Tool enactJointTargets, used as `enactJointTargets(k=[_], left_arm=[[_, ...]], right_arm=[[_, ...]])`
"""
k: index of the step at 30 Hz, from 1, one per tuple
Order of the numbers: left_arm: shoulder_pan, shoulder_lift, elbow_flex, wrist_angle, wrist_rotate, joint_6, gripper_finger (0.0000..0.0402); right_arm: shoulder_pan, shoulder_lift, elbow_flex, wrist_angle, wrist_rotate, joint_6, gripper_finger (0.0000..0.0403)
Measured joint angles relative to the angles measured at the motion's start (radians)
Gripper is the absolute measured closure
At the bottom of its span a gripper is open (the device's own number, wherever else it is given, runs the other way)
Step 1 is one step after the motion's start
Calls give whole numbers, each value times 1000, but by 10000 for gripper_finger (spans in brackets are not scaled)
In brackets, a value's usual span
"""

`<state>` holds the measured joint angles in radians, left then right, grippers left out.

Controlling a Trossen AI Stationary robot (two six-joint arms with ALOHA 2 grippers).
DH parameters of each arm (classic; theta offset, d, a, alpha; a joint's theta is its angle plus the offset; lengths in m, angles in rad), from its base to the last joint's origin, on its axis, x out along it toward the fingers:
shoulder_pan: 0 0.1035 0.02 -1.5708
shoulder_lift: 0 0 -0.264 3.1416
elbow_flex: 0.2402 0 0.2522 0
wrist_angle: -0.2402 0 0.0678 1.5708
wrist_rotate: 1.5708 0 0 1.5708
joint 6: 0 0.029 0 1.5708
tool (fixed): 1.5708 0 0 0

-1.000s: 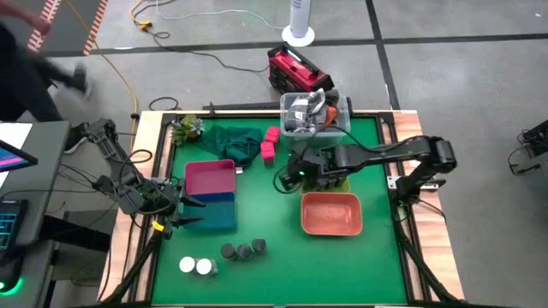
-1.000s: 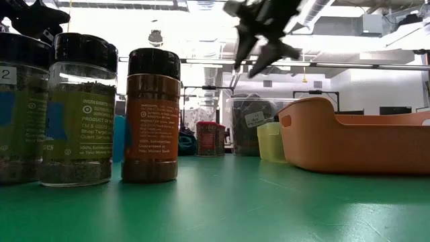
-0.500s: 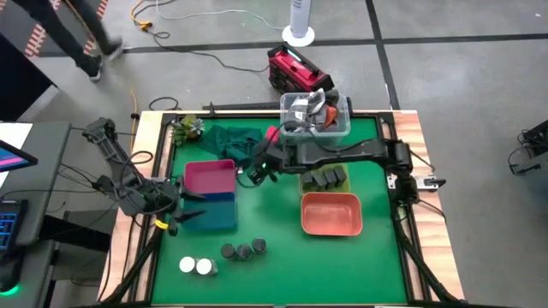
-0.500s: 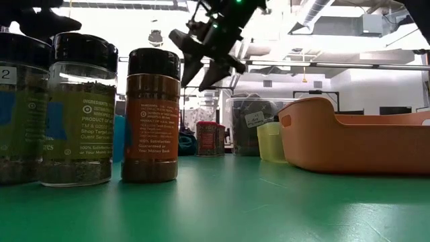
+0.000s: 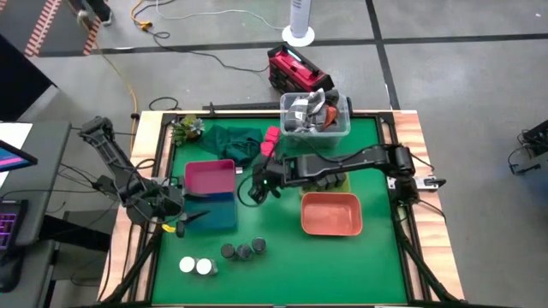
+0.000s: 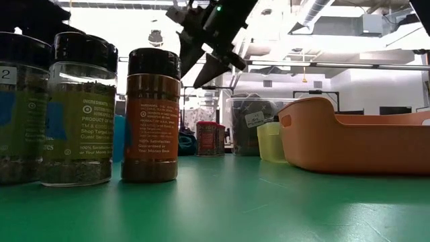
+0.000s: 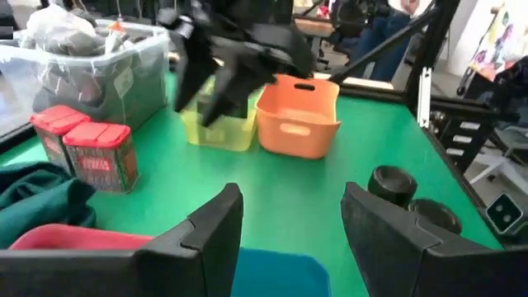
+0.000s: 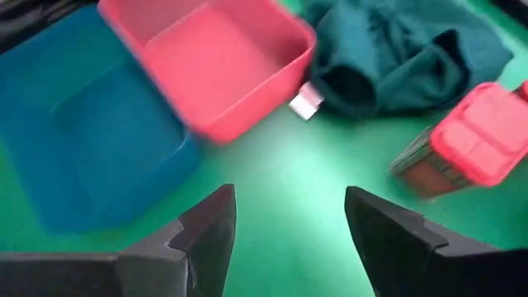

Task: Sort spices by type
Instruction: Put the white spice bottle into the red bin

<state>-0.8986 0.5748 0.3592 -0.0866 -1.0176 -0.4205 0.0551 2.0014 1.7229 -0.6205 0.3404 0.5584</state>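
Two pink cubes [image 5: 269, 144] stand by the green cloth [image 5: 231, 141]; the left wrist view shows them as red-lidded tins [image 7: 99, 157]. Dark grey blocks [image 5: 325, 179] sit in a yellow tray. Three dark round jars [image 5: 244, 250] and two white-topped jars [image 5: 195, 266] stand near the table's near edge. My right gripper [image 5: 257, 185] [image 8: 285, 239] hangs open in the air [image 6: 201, 40], between the pink tray and the pink cubes. My left gripper [image 5: 193, 218] [image 7: 289, 239] waits open over the blue tray [image 5: 214, 211].
A pink tray [image 5: 210, 177] adjoins the blue one; an orange tray [image 5: 331, 213] lies right of centre. A clear tub [image 5: 314, 115] of grey clutter stands at the far edge. Open green table lies between the trays and the jars.
My right gripper has swung from beside the yellow tray toward the table's left, past the pink cubes, then a little toward the near edge. It has stayed open and holds nothing. No spice has moved.
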Motion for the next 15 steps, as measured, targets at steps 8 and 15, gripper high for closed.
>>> enactJointTargets(k=[8, 15], left_arm=[[-61, 1, 0, 240, 136, 283, 216], [-80, 17, 0, 237, 252, 303, 216]], right_arm=[[86, -1, -21, 41, 246, -40, 147], [65, -19, -11, -22, 185, -21, 147]])
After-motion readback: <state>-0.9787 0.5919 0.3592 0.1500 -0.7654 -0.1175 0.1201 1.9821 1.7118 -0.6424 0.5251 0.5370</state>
